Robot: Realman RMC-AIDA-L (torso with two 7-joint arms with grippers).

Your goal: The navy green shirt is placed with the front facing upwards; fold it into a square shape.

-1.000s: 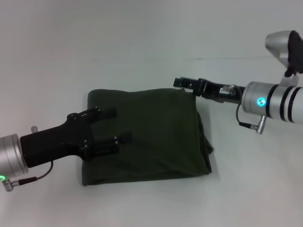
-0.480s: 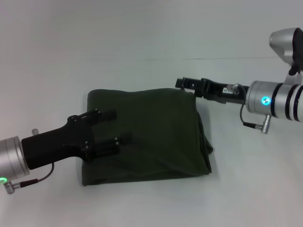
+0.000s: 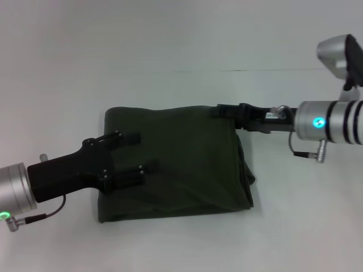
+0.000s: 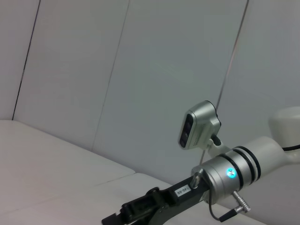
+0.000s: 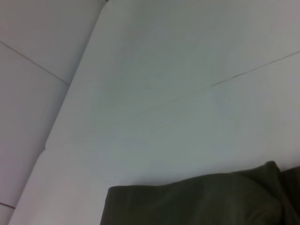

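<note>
Bench [image 3: 181, 39]: white, carries the shirt.
Navy green shirt [image 3: 181, 164]: lies mid-bench, already folded to a near-square, plain green side up. Soft, limp, light cotton; layers likely to slide, so take hold at corners or folded edges.
Left pincer [image 3: 133, 156]: over the shirt's left half, fingers spread, holding nothing.
Right pincer [image 3: 224, 110]: at the shirt's far right corner; cannot tell whether it grips cloth.
Head view: whole fold outline.
Right wrist view: only the shirt's far edge [image 5: 197, 201].
Left wrist view: right arm, no shirt.
</note>
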